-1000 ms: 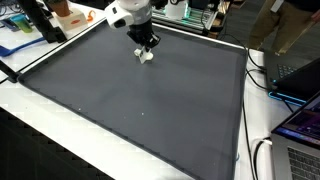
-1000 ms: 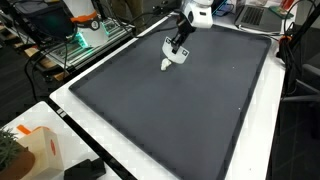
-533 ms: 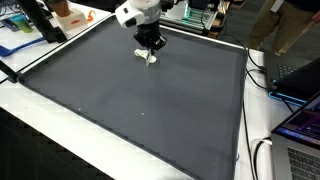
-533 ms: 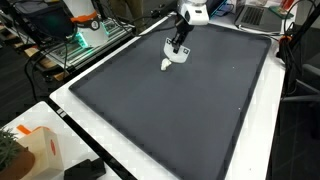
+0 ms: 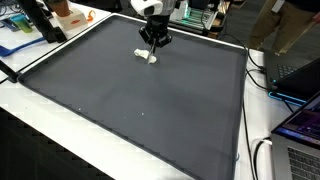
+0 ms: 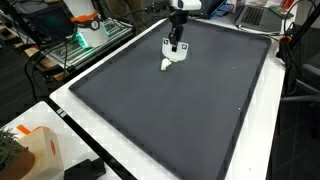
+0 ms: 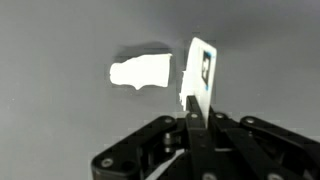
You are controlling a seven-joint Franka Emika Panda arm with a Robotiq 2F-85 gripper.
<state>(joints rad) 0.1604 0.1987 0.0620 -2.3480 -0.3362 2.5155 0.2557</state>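
— Hand [image 7: 191,116] state?
— Clenched, pinching a thin white tab [image 7: 200,70] that stands on edge, dark mark on its face.
— Whereabouts?
— Low over the grey mat [image 5: 140,110] on the white table [image 5: 35,125], near the mat's far edge; same hand [image 6: 175,48] seen in both exterior views.
— Anything close by?
— White scrap [image 7: 140,72] lying flat on the mat, just beside the tab, narrow gap between.
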